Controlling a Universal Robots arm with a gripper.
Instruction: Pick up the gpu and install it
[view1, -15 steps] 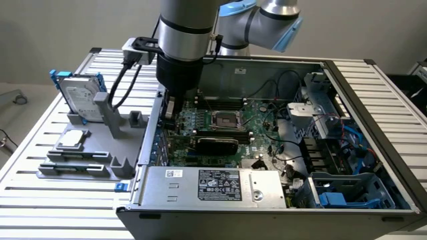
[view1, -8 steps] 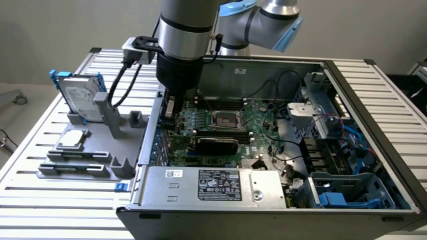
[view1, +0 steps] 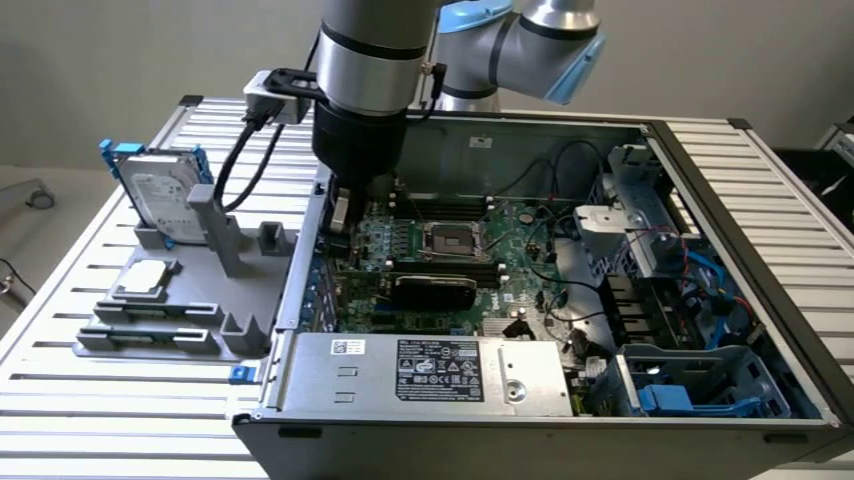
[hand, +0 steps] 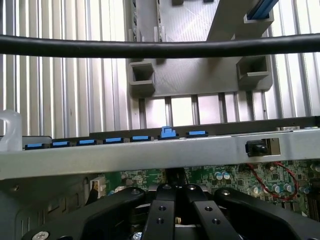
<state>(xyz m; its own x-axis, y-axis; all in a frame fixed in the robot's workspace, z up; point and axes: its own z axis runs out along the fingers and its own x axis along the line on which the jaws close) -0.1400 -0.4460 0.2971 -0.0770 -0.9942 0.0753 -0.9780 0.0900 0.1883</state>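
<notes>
Behind the arm (view1: 367, 110), gpu (view1: 342, 215) mostly hidden.

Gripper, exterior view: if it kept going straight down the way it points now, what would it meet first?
Most likely the motherboard near the case's rear wall. The shut gripper already sits low inside the open case, with green board just beyond its fingertips. Depth is unclear, so a card already seated there cannot be ruled out.

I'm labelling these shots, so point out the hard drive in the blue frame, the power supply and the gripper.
hard drive (view1: 163, 205), exterior view, on its silver face.
power supply (view1: 400, 372), exterior view, on its grey top by the label.
gripper (hand: 176, 196), wrist view, where its shut black fingers meet.
</notes>
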